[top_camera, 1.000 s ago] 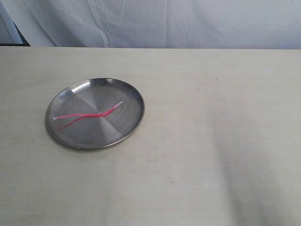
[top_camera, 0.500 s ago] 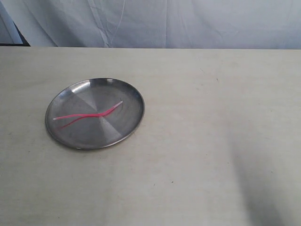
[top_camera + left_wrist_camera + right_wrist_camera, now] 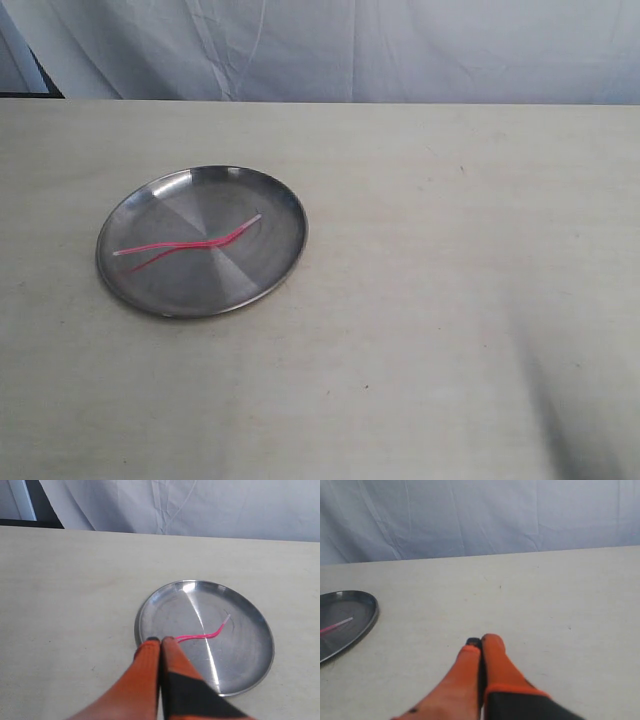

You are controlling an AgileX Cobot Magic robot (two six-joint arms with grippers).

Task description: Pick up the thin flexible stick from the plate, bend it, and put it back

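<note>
Shadow on the near right corner of the tabletop (image 3: 420,300) has pulled further toward the edge and narrowed, while the plate (image 3: 190,285) and the thin flexible stick (image 3: 190,243) sit exactly where they were.

Closest in, the left hand (image 3: 160,640): orange fingers pressed flat together, nothing between them. In its wrist view the tips show against the plate's (image 3: 240,655) near rim, right by one end of the stick (image 3: 202,636); they are well above the steel, not touching it.

Over to the right hand (image 3: 481,641): also pressed together, empty, above bare tabletop. Its camera catches only a slice of the plate (image 3: 350,620), well apart from the fingertips, with a short pink length of the stick (image 3: 335,626) on it.

On the left half of the tabletop, the stick lies inside the plate, kinked near the middle, whitish tip pointing to the far right rim. A dimmer red streak (image 3: 150,260) mirrors it in the steel.

Behind it all, a pale cloth backdrop (image 3: 400,50) hangs in folds.
</note>
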